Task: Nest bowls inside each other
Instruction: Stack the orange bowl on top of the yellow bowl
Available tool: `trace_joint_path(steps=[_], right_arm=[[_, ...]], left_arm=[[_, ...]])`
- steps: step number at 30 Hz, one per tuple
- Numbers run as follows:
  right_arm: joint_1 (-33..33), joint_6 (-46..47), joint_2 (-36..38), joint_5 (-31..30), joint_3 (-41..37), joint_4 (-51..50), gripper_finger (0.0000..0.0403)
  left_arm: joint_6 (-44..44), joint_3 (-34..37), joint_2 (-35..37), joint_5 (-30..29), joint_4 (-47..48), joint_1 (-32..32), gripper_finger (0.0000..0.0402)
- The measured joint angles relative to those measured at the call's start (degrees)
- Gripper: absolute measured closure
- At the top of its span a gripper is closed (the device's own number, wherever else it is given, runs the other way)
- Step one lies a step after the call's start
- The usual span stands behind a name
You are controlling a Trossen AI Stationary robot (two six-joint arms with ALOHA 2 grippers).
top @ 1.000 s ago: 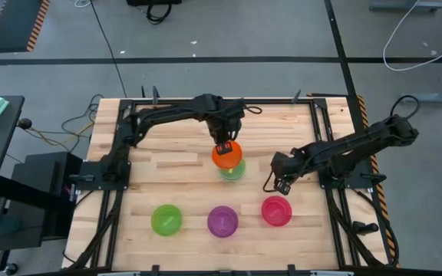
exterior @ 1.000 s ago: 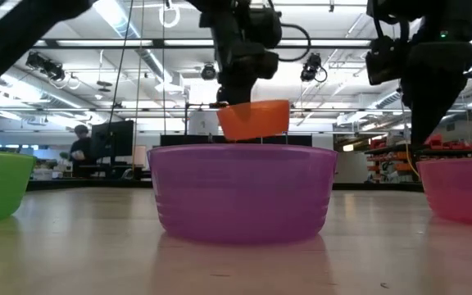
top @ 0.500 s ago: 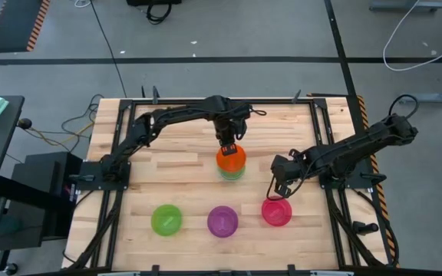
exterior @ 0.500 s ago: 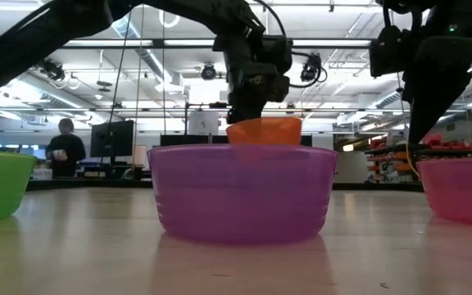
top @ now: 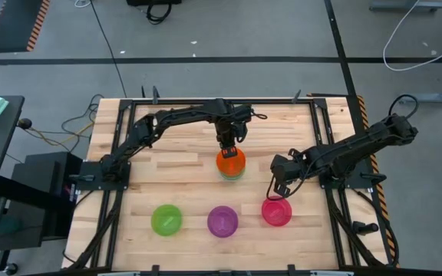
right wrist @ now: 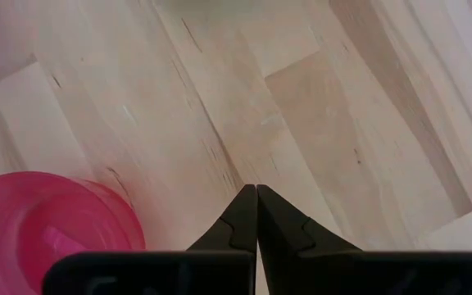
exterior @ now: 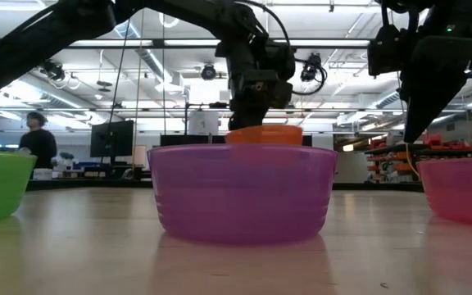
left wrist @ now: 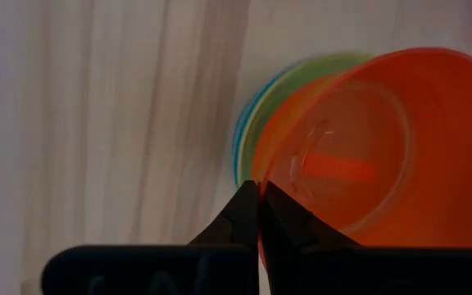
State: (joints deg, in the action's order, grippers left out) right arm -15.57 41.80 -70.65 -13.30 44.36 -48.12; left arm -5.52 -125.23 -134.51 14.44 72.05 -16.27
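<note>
My left gripper (top: 227,147) is shut on an orange bowl (top: 230,161), held low over a stack of bowls (top: 233,175) at the table's middle. The stack's green and blue rims (left wrist: 244,123) show beside the orange bowl (left wrist: 367,147). In the low view, only the orange bowl's top (exterior: 265,133) shows behind the purple bowl (exterior: 242,192). Whether the orange bowl rests in the stack, I cannot tell. My right gripper (top: 276,188) hangs shut over bare table, just beyond the pink-red bowl (top: 276,212). My left gripper pinches the orange bowl's rim (left wrist: 270,168) on its far side between its two fingers, one finger (left wrist: 289,221) inside the bowl and the other outside. The fingers come from above, pointing steeply down. The bowl hangs mouth up, slightly off-centre over the stack.
Three single bowls stand mouth up along the near edge: a green one (top: 166,219), the purple one (top: 222,221) and the pink-red one (right wrist: 47,225). A black frame (top: 121,107) borders the wooden table. A person stands in the room beyond the table (exterior: 35,143).
My left gripper has sunk and come a little toward the near edge with the orange bowl. The bowl hung clear above the stack and now sits low over it. My right gripper has kept its place.
</note>
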Motion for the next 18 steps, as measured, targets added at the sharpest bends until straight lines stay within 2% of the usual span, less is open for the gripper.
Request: trace_joint_path(steps=[18], right_arm=[[0.0,-0.87,0.0,-0.44,0.04,0.32,0.0392]], left_arm=[[-1.12,0.02,-2.43,0.02,-0.07,-0.28,0.0394]])
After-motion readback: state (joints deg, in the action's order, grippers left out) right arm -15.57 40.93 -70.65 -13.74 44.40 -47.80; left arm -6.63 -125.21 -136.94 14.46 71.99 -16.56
